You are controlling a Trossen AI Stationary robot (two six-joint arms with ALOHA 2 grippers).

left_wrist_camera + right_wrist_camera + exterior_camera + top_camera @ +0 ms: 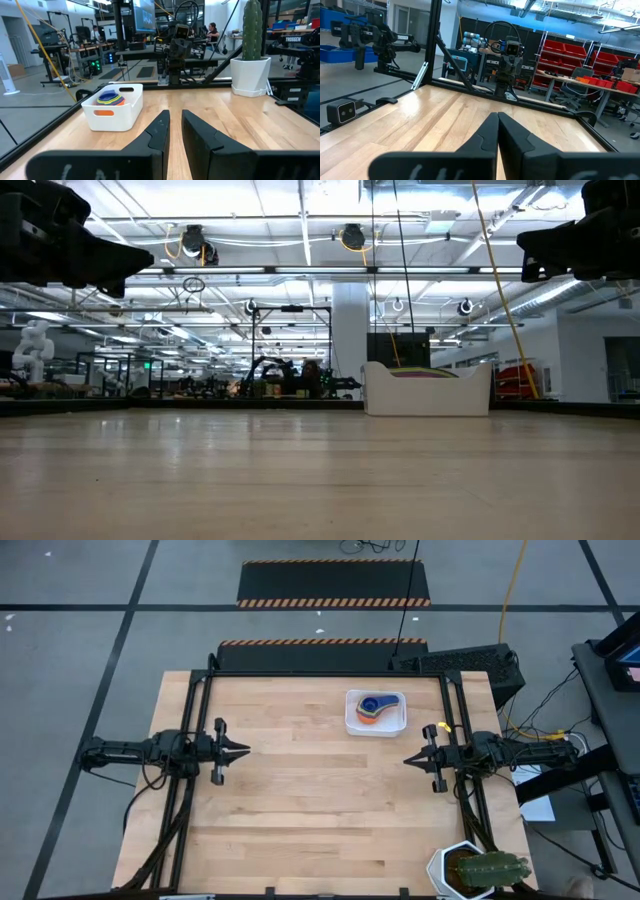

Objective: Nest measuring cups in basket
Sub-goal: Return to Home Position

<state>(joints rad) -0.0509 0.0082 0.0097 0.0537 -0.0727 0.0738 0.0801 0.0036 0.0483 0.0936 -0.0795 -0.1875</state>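
The measuring cups (377, 706) are seen stacked one inside another within the basket (352, 723), which stands on the far part of the worktop (300, 820), somewhat right of centre. A blue cup is uppermost, with an orange one showing beneath it; in the left wrist view, yellow and green rims are also made out in the pile. How many cups the pile holds cannot be counted. No loose cup is found anywhere on the worktop, so the nesting is judged to be finished or all but finished.

The left hand (243, 750) is held above the left side of the worktop, pointing inward, its fingers parted by a narrow gap with nothing between them. The right hand (408, 759) is held opposite it on the right side, nearer than the basket and clear of it, its fingers pressed together on nothing. Both are well apart from the basket.

A white pot with a cactus (470, 868) stands at the near right corner and plays no part. What is left is judged to be only the parking of both arms.
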